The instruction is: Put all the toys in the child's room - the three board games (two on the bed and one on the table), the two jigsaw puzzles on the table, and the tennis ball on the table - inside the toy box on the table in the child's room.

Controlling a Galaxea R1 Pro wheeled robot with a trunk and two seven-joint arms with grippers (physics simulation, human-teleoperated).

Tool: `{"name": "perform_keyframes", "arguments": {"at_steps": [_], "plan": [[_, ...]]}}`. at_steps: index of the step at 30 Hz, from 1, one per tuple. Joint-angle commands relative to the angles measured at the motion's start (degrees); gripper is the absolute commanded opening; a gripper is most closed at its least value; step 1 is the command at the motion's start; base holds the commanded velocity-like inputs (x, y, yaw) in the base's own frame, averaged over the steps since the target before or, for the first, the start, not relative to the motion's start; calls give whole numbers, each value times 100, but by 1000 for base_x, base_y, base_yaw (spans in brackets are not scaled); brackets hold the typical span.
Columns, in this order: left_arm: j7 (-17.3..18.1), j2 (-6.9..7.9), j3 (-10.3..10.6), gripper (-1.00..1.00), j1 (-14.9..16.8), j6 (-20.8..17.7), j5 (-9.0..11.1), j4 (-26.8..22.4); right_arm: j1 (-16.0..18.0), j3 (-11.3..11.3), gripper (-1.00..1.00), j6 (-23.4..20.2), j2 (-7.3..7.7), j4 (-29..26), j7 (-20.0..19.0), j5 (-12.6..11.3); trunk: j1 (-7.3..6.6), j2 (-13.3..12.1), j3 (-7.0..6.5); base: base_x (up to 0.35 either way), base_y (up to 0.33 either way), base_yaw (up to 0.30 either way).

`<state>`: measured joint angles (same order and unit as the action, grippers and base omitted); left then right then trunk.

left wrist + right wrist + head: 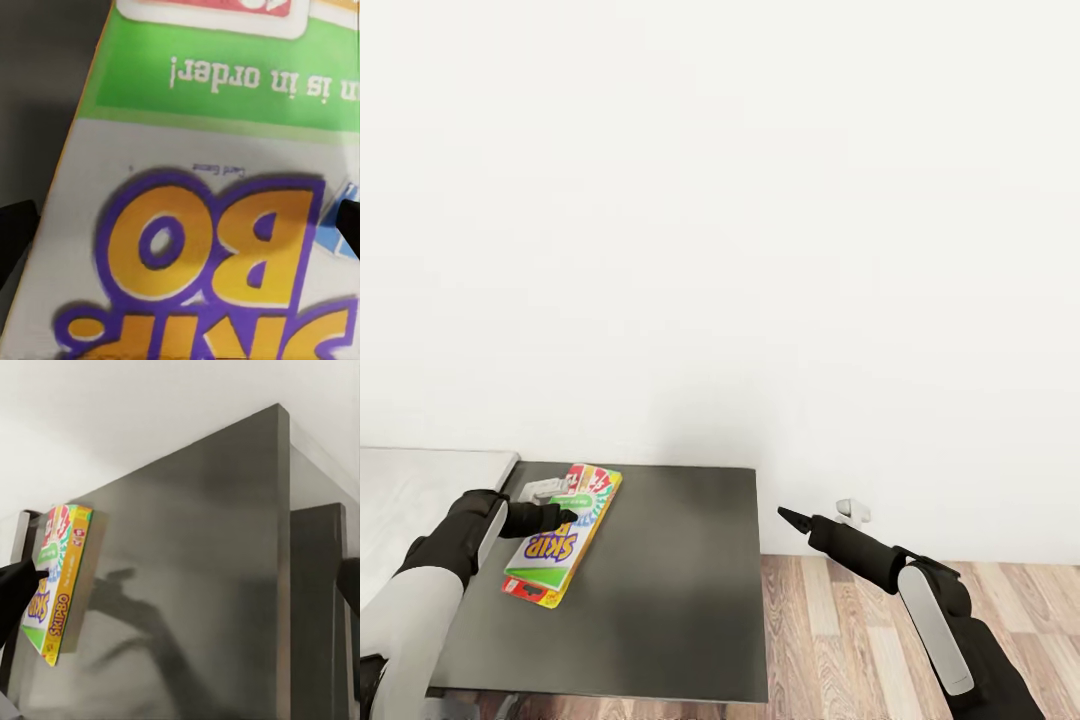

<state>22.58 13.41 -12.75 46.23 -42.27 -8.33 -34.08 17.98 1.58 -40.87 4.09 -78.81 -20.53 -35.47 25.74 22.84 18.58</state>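
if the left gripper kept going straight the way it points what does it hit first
Most likely the Skip-Bo board game: the left gripper is right over its cover, which fills the left wrist view; contact can't be judged.

The head view looks forward and down from above both arms onto a dark table [670, 590] against a white wall [760, 200], with plank floor [840, 630] to the right. The left wrist view sits very close above a game box [202, 225], facing its printed cover, so the lettering spreads across the picture. The right wrist view looks from off the table's right side across its top [195, 585] towards the left arm. All three views share the game box [563, 548] [56, 577]; head and right wrist views share the table.
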Motion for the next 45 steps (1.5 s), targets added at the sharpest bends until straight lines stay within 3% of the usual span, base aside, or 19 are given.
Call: {"name": "perform_keyframes", "arguments": {"at_steps": [1, 13, 45], "plan": [[53, -6, -26, 100, 0, -18, -99, -3, 4, 9, 100, -35, 1, -3, -19, -4, 5, 8, 19, 0, 0, 0], [53, -10, -26, 100, 0, -12, -99, -3, 4, 9, 100, -35, 3, -3, -21, -4, 5, 8, 34, 0, -14, 0], [53, -19, -25, 100, 0, -8, -97, -3, 4, 9, 100, -35, 4, 14, -18, -4, 5, 8, 34, -8, -173, 0]]}}
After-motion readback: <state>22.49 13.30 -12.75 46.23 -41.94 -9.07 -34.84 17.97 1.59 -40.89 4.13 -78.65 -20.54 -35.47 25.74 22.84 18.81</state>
